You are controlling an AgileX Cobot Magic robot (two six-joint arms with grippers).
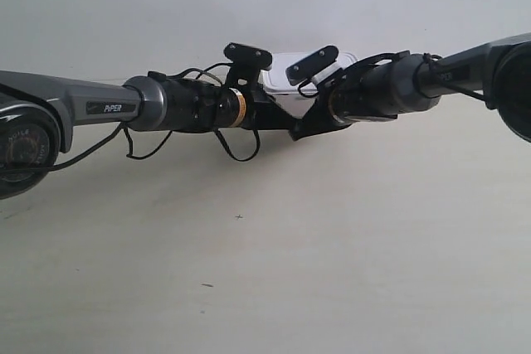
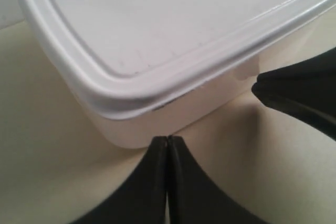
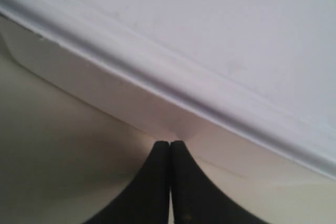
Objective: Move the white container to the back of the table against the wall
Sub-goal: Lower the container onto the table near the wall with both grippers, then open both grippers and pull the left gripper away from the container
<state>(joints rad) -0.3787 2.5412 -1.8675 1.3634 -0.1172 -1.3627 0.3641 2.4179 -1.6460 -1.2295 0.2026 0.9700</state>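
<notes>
One white container sits at the back of the table, apparently against the wall. I close in from two sides: left gripper and right gripper, each with jaws pressed together, holding nothing, tips at the container's side below its lid.

Plain pale grey-white wall behind; cream wood-grain table, few dark specks, soft even light.

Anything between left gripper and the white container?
Nothing. Left wrist view shows the shut left gripper with its tips right at the white container side wall; no gap or object shows.
</notes>
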